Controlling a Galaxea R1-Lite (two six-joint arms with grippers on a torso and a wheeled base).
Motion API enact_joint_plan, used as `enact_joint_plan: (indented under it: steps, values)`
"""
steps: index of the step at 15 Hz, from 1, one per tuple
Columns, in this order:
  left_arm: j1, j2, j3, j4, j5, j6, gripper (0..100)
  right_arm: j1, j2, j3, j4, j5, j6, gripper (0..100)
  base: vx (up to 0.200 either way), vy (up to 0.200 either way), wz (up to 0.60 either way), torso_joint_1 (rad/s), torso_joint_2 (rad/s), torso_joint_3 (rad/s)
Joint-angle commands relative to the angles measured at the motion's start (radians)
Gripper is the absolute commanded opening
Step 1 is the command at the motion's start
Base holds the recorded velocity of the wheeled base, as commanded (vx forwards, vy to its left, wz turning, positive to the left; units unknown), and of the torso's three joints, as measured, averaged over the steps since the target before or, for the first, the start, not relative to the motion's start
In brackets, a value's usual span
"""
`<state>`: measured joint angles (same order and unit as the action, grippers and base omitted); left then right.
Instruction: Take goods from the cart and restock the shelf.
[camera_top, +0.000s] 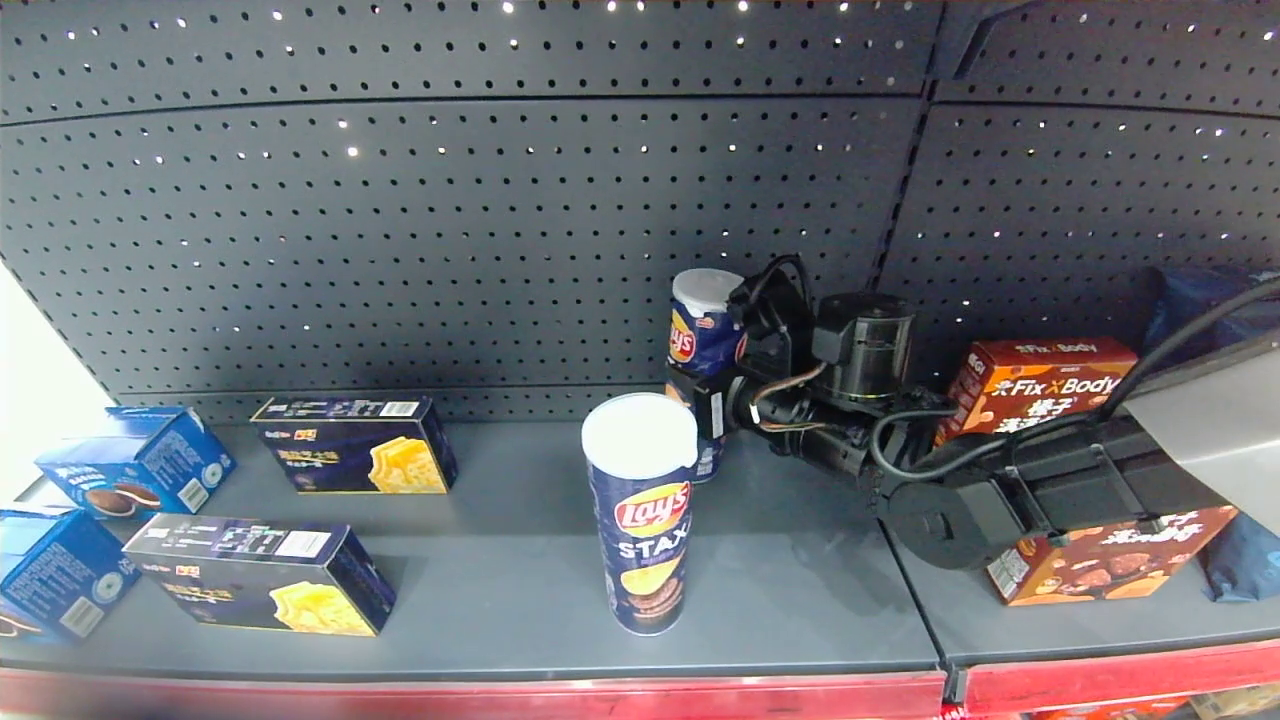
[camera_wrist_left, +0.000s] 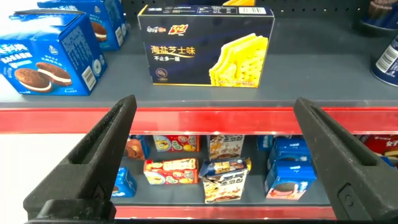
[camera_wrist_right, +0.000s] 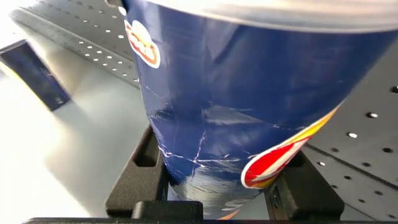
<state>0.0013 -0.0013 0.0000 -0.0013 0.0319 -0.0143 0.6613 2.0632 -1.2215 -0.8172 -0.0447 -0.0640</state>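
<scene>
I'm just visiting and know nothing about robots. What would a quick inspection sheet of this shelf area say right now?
Surface: grey shelf with a red front edge.
Job's things: one chip can stands upright near the front; a second can is upright at the back, between the fingers of the right gripper.
Clutter: nothing seen; the dark cracker boxes, blue cookie boxes and orange boxes look like stock.
Grippers: right gripper shut on the second can; left gripper open and empty, in front of the shelf's red edge.
Cables: a black cable arcs along the right arm, above the orange boxes.
Surroundings: perforated back panel; snack packs on a lower shelf.
</scene>
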Motion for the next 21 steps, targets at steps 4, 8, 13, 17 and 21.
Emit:
enact_joint_plan:
  steps: [4, 8, 13, 17, 21]
  values:
    - [0.0, 0.001, 0.0, 0.0, 0.0, -0.001, 100, 0.003, 0.002, -0.003, 0.026, -0.024, -0.002, 0, 0.0, 0.0, 0.0, 0.0, 0.0, 0.0]
    - [0.0, 0.001, 0.0, 0.0, 0.0, -0.001, 100, 0.018, 0.025, -0.03, 0.026, -0.027, 0.0, 0, 0.0, 0.0, 0.0, 0.0, 0.0, 0.0]
    - [0.0, 0.001, 0.0, 0.0, 0.0, -0.001, 100, 0.026, 0.064, -0.064, 0.023, -0.03, 0.0, 0, 0.0, 0.0, 0.0, 0.0, 0.0, 0.0]
    - [0.0, 0.001, 0.0, 0.0, 0.0, -0.001, 100, 0.021, 0.081, -0.084, 0.024, -0.029, -0.002, 0, 0.0, 0.0, 0.0, 0.0, 0.0, 0.0]
    - [0.0, 0.001, 0.0, 0.0, 0.0, -0.001, 100, 0.021, 0.083, -0.078, 0.024, -0.029, -0.003, 100, 0.0, 0.0, 0.0, 0.0, 0.0, 0.0]
